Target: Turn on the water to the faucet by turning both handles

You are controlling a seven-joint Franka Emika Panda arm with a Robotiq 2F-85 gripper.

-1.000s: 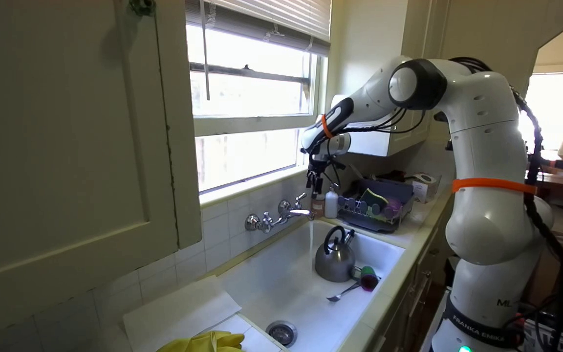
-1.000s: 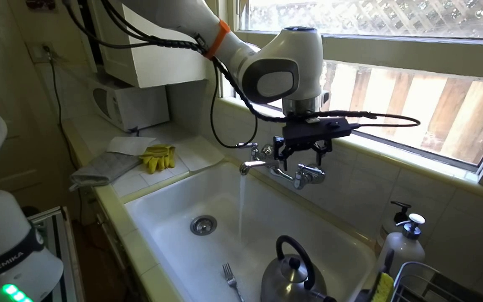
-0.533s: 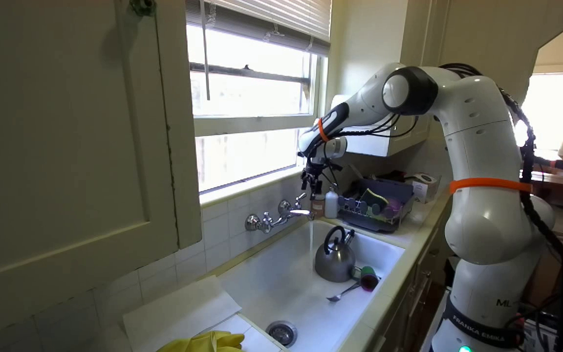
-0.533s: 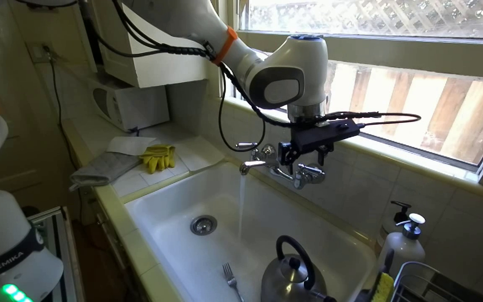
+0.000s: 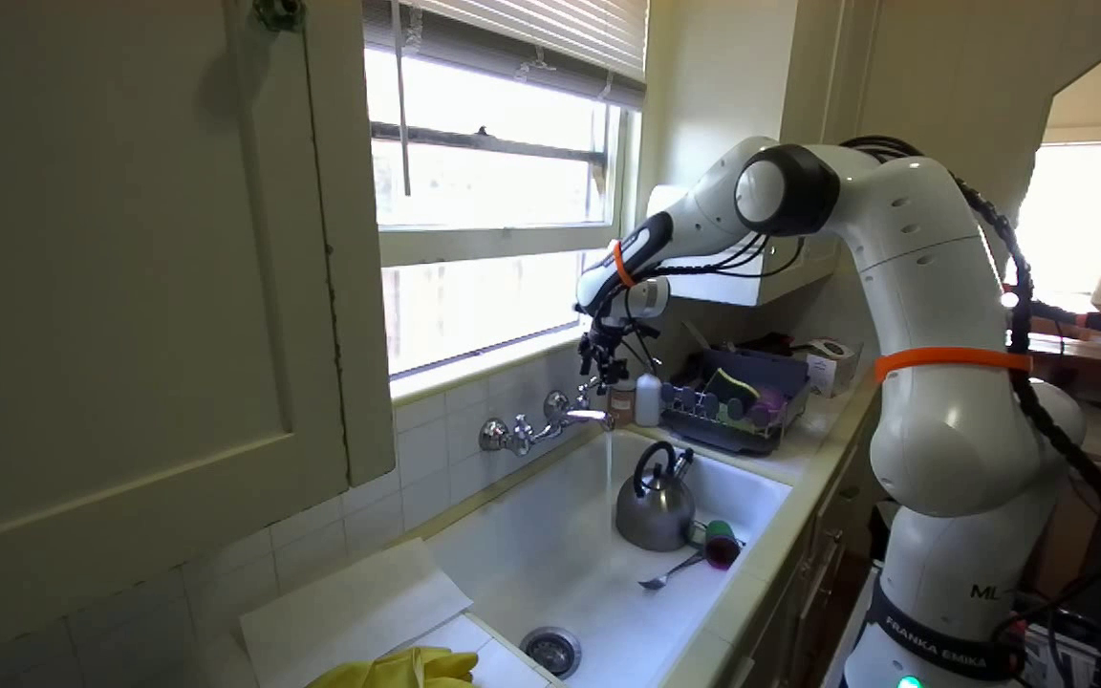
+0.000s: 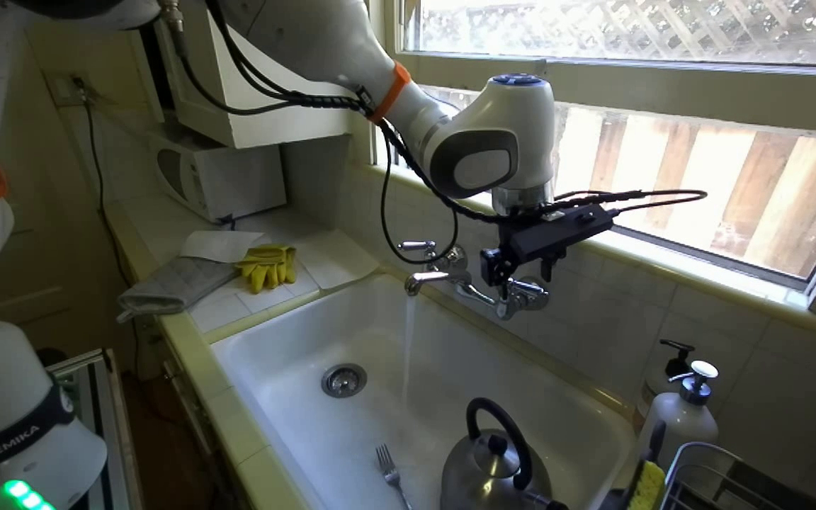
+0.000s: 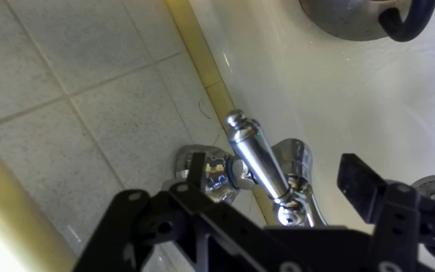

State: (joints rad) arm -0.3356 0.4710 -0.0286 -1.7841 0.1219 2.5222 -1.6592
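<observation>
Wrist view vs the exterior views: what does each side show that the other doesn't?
Only the wrist view: one handle unobstructed along its lever, framed between the open fingers, plus a thin dark curved mark on the wall tile.

Only the exterior views, both of them: the running water, the other handle, the yellow gloves and a white pump bottle.

Shared by all: the sink, the kettle, the fingers, and that framed handle, partly hidden in both exterior views.

A bright window (image 5: 493, 191) (blinds (image 5: 560, 38) partly down) sits above wall tiles (image 5: 426, 463).
</observation>
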